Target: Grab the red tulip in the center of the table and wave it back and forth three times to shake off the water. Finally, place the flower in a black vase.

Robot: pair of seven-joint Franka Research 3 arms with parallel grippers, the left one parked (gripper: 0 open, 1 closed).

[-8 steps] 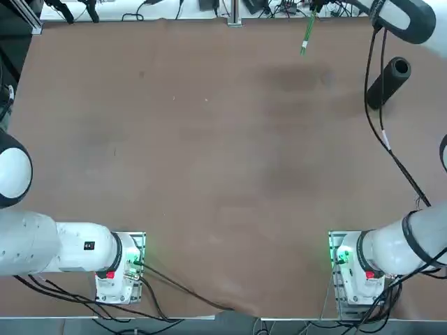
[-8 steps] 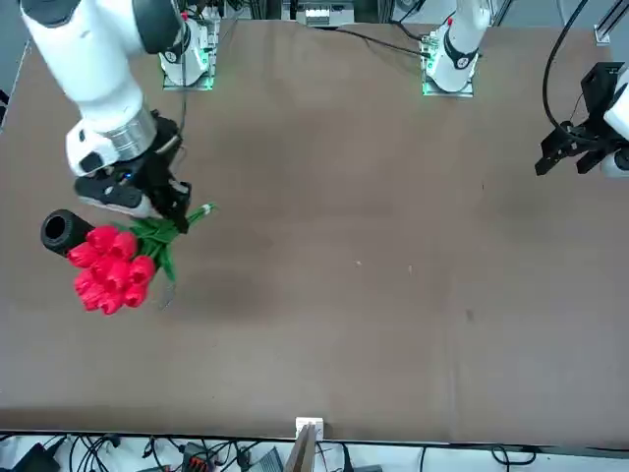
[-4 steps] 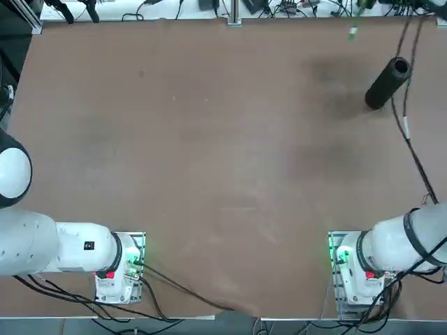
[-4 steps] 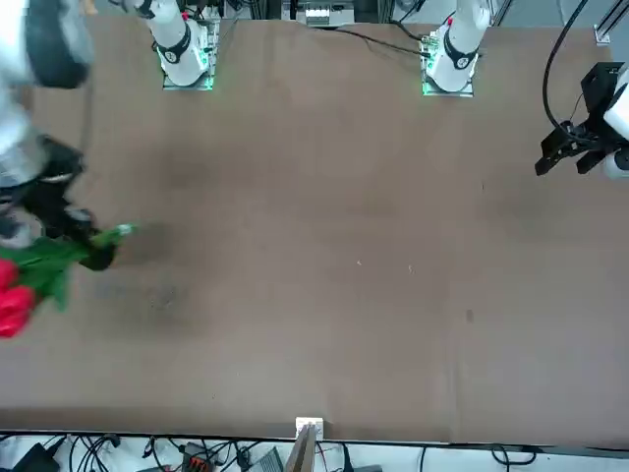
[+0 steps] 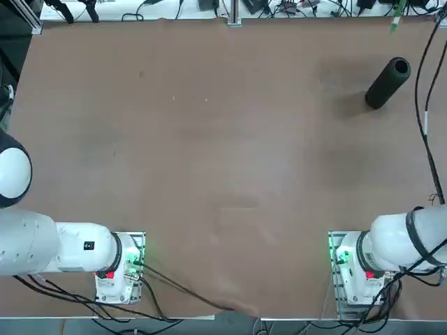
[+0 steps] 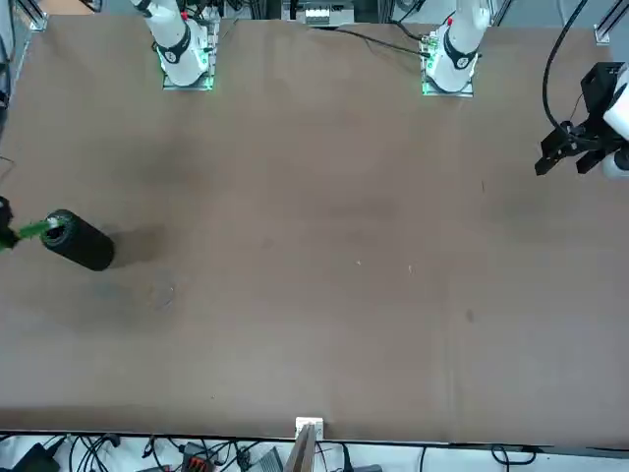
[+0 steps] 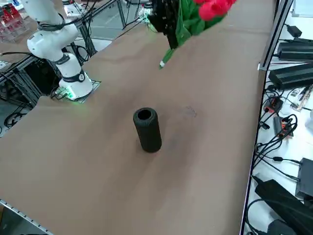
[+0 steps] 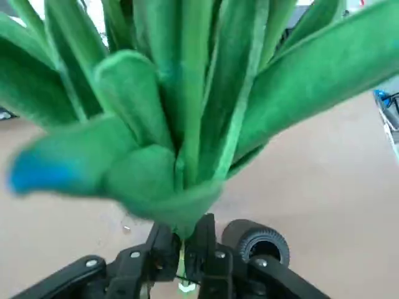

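Right wrist view: right pincer point(image 8: 184, 246) closed on the red tulip's point(image 8: 187, 118) stem; leaves spread beyond the pincer, black vase point(image 8: 254, 240) just past it.
Right side view: only here do red heads show, above the surface point(image 7: 98, 171); vase upright, apart from pincer.
Front view: pincer partly cut off, stem overlapping vase.
Top view: stem tip alone.

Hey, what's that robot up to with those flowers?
The robot's right gripper is closed on the stems of the red tulips, holding the bunch up above the table with its pale stem tip hanging down. The black vase stands on the tabletop with nothing in it, so the flowers aren't in there yet.
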